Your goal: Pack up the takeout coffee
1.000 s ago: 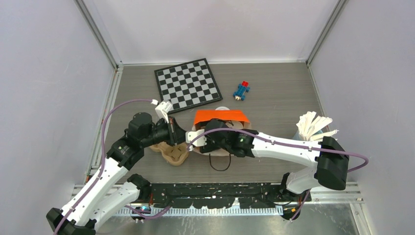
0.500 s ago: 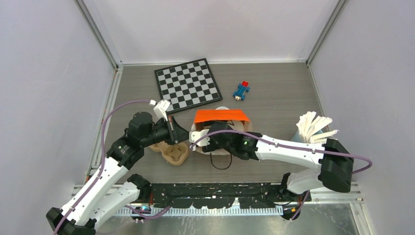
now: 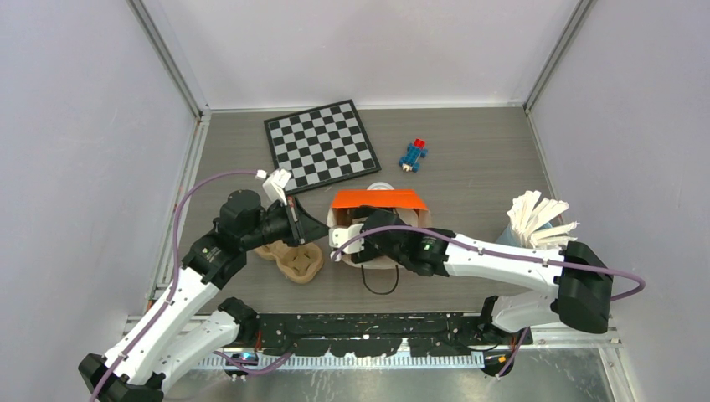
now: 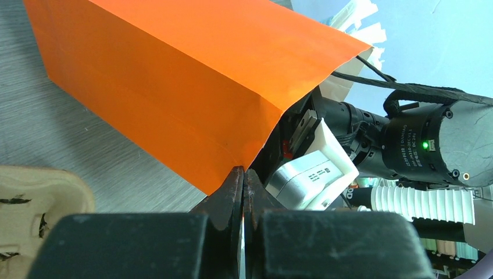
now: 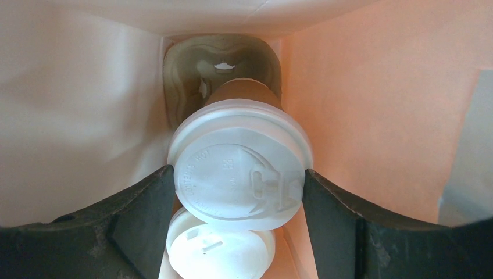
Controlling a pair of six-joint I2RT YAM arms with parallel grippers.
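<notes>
An orange paper bag (image 3: pixel 377 199) stands upright in the middle of the table. My left gripper (image 3: pixel 322 228) is shut on the bag's mouth edge (image 4: pixel 256 154) and holds it open. My right gripper (image 5: pixel 238 192) is inside the bag, its fingers against both sides of the white lid of a brown coffee cup (image 5: pixel 235 174). That cup points toward a moulded-pulp tray (image 5: pixel 221 52) at the bag's bottom. A second white-lidded cup (image 5: pixel 221 250) lies just below the held one. In the top view the bag hides the right gripper's fingers and both cups.
Another tan pulp tray (image 3: pixel 297 261) sits on the table under my left wrist. A chessboard (image 3: pixel 321 146) and a blue and red toy (image 3: pixel 413 155) lie at the back. A tumbler of pale wooden sticks (image 3: pixel 536 219) stands at the right. The bag's black handle loop (image 3: pixel 381 280) lies in front.
My right arm has shifted slightly right and nearer, its elbow swinging outward. My left gripper still holds the bag's edge in the same place.
</notes>
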